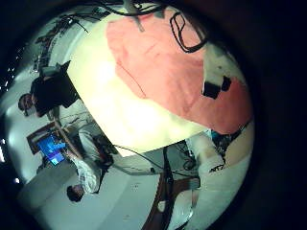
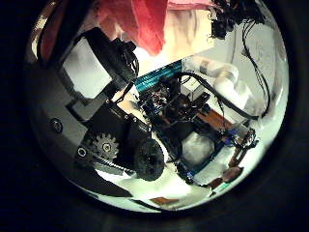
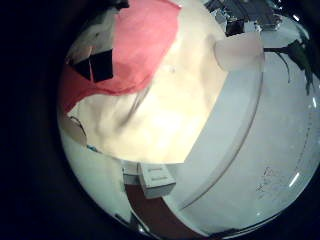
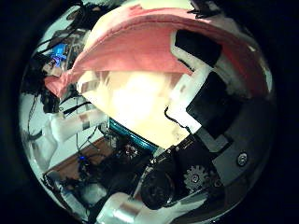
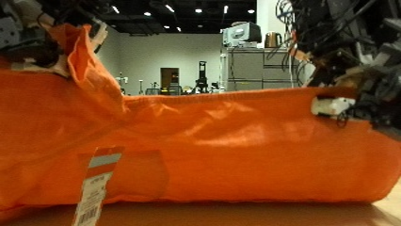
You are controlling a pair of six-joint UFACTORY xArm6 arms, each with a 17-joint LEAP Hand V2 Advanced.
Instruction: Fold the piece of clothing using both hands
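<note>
The orange garment point(image 5: 200, 151) is held up above the worktop point(image 5: 250, 215), stretched between both hands. One upper corner is pinched by the left hand point(image 5: 31, 33); the opposite edge is gripped by the right hand point(image 5: 344, 80). A white label point(image 5: 94, 188) hangs near its lower hem.

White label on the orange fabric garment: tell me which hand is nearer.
Left. The left hand holds the orange fabric garment's corner above the white label; the right hand grips the opposite edge.
</note>
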